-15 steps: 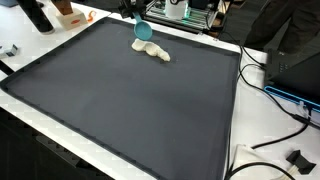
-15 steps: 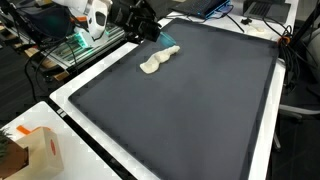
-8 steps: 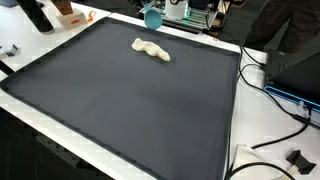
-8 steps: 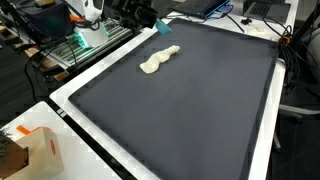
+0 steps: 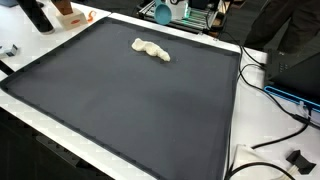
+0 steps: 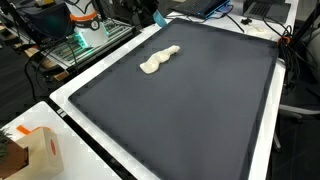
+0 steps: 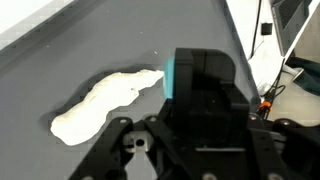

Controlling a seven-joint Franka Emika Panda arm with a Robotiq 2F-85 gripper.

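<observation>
A cream, lumpy piece of cloth or dough (image 5: 151,49) (image 6: 158,59) lies on the black mat near its far edge. My gripper (image 5: 160,8) (image 6: 150,12) hangs above the mat's back edge, away from the cream piece, shut on a teal cup-like object (image 5: 160,13) (image 6: 158,19). In the wrist view that object (image 7: 168,76) shows as a teal sliver behind my gripper's dark finger. The cream piece (image 7: 100,100) lies below and to its left. The held object is mostly hidden behind the fingers.
The black mat (image 5: 130,110) covers most of a white table (image 5: 240,130). Cables (image 5: 275,90) run along one side. A cardboard box (image 6: 35,150) sits at a corner, a dark bottle (image 5: 35,15) at another. Green-lit equipment (image 6: 85,35) stands behind the far edge.
The gripper has risen with the teal object and moved from beside the cream piece to the mat's far edge. The cream piece has stayed put.
</observation>
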